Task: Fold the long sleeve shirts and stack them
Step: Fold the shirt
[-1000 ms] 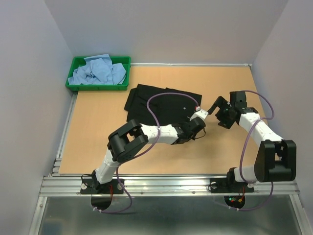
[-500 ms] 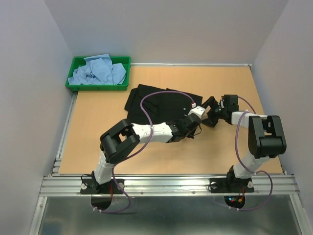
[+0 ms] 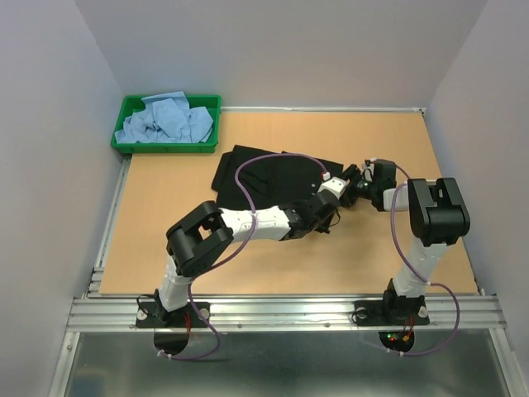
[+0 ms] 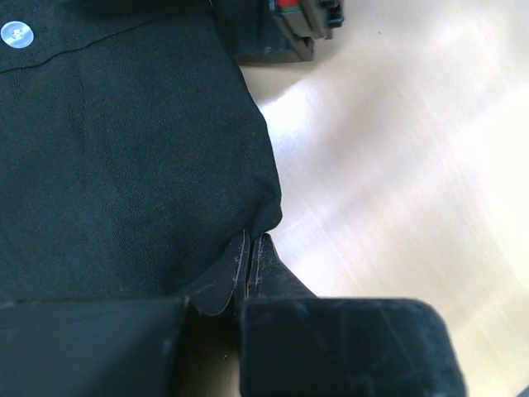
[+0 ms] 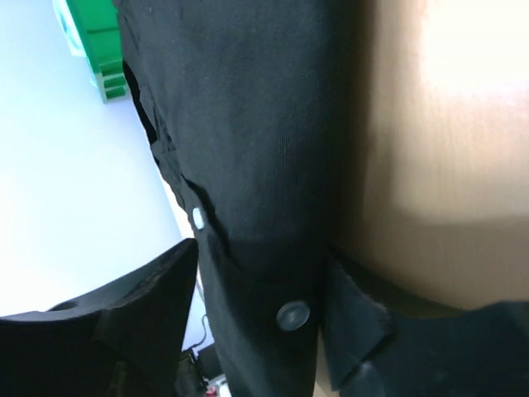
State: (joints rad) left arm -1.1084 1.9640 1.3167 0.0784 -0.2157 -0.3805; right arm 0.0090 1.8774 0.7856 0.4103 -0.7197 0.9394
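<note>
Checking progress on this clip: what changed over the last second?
The right gripper swung left to the black shirt and now straddles its edge, jaws apart. The left gripper stayed shut on the shirt's corner. The tray and blue shirts are unchanged.

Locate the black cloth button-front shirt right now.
Top view: the black cloth button-front shirt lies mid-table, diagonally right of the green plastic tray, its near-right corner pinched in the left gripper.
</note>
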